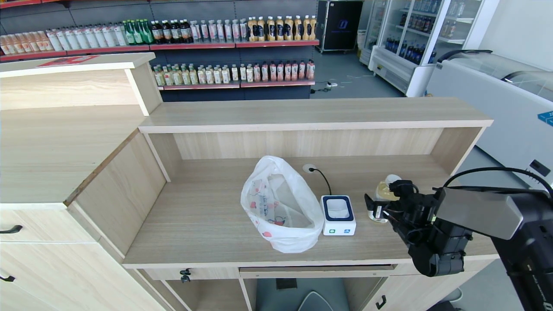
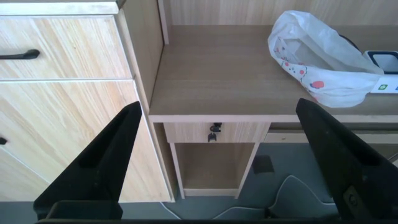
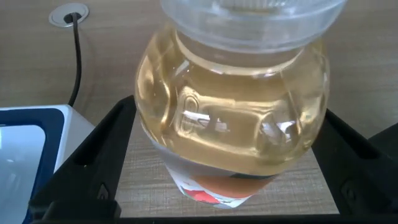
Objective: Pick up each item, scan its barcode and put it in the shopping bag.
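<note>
A clear bottle (image 1: 382, 193) of yellow drink with a white cap stands on the wooden counter (image 1: 203, 216), right of the scanner. My right gripper (image 1: 382, 202) is open around it, one finger on either side of its lower body; the right wrist view shows the bottle (image 3: 230, 124) standing between the spread fingers (image 3: 93, 162) of the right gripper (image 3: 224, 190). The white shopping bag (image 1: 281, 203) lies open left of the white and blue scanner (image 1: 338, 214). My left gripper (image 2: 217, 162) hangs open and empty, high in front of the counter's left end.
A black cable (image 1: 322, 177) runs from the scanner to a hole in the counter. A raised back shelf (image 1: 311, 114) and side walls enclose the counter. Drawers (image 2: 62, 56) stand at the left. The bag (image 2: 323, 56) and scanner (image 2: 382, 62) lie beyond the left gripper.
</note>
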Robot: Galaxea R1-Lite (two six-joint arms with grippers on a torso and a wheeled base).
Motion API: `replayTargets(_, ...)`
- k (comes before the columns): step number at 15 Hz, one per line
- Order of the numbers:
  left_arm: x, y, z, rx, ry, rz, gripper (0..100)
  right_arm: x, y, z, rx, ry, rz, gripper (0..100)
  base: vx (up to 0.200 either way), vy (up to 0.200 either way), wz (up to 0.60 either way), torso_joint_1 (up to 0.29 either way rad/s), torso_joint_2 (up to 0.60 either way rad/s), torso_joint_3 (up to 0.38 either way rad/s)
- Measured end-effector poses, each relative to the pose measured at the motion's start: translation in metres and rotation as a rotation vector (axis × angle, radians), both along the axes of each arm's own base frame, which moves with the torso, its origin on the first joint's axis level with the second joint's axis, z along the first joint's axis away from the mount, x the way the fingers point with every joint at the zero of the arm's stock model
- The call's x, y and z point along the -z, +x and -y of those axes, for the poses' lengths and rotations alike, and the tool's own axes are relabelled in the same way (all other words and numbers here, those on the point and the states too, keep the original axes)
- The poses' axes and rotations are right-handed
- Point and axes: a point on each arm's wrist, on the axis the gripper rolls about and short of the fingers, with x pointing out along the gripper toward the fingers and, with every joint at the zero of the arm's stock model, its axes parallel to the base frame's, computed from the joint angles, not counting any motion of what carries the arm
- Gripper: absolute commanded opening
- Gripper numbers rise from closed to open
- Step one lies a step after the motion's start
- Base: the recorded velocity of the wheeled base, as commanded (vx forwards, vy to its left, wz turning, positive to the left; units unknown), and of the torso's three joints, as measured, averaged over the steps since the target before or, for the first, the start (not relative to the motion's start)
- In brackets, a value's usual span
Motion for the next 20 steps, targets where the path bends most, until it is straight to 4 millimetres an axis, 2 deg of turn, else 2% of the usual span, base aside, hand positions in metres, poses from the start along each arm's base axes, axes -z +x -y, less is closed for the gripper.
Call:
replayTargets(8,0.0,0.0,0.0,0.0,0.0,0.0,100,0.005,0.011,-0.002,-0.033,-0.011,0.028,100,0.0,0.0,0.0,0.0,0.0,0.0)
replayTargets(9,0.0,0.0,0.0,0.0,0.0,0.0,100,0.006,0.012,-0.002,-0.039,-0.012,0.03,0,0.0,0.0,0.0,0.0,0.0,0.0)
replayTargets(17,0.0,0.0,0.0,0.0,0.0,0.0,100,0.004,0.018,-0.001,-0.04,-0.017,0.055,0,0.0,0.0,0.0,0.0,0.0,0.0)
replayTargets(20,0.0,0.0,0.0,0.0,0.0,0.0,100,0.006,0.012,0.004,-0.035,-0.066,0.03,0,0.0,0.0,0.0,0.0,0.0,0.0)
